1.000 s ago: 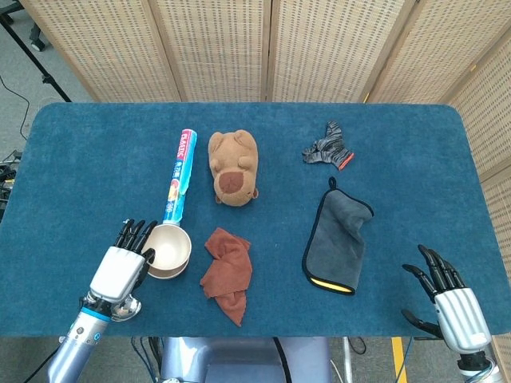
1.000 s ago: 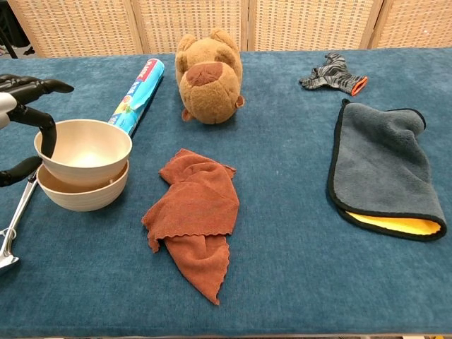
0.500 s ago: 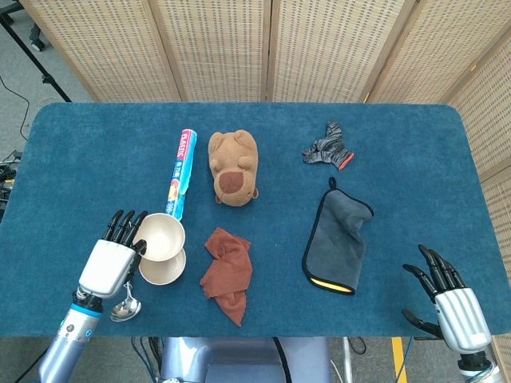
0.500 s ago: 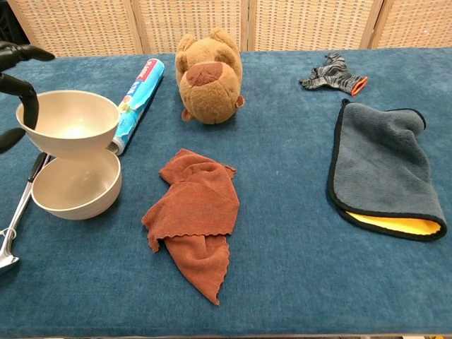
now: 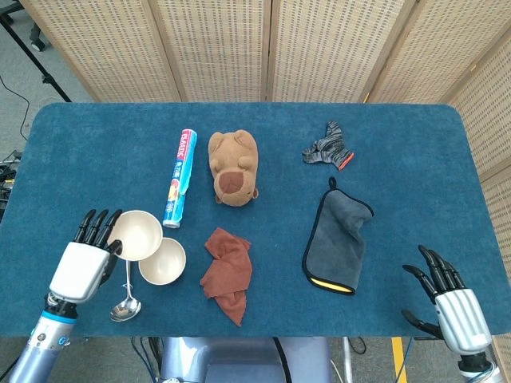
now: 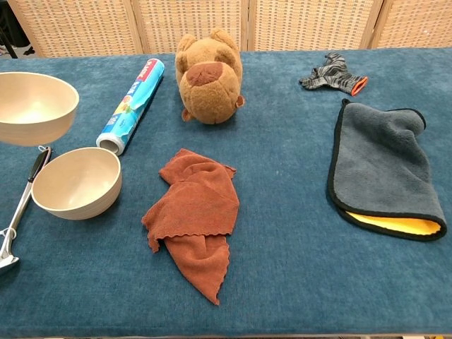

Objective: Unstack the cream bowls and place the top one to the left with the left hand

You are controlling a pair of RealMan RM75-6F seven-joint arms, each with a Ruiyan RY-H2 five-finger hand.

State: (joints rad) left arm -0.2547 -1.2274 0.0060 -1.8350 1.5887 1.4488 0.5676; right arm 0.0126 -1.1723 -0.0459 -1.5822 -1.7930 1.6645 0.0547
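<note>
My left hand (image 5: 81, 267) grips the rim of one cream bowl (image 5: 136, 234) and holds it above the table, left of the other. In the chest view this lifted bowl (image 6: 34, 106) hangs at the left edge, and the hand itself is out of frame. The second cream bowl (image 5: 163, 261) (image 6: 77, 182) rests on the blue table, apart from the first. My right hand (image 5: 447, 302) is at the near right corner, fingers spread, holding nothing.
A metal spoon (image 5: 127, 302) (image 6: 20, 208) lies below the lifted bowl. A rolled wrap box (image 5: 180, 177), a brown plush bear (image 5: 234, 167), a rust cloth (image 5: 228, 271), a grey mitt (image 5: 338, 236) and a striped glove (image 5: 328, 145) lie on the blue table (image 5: 72, 167).
My left hand has lifted the top bowl off the lower one and carried it to the left. The lower bowl stays on the table. The right hand has not moved.
</note>
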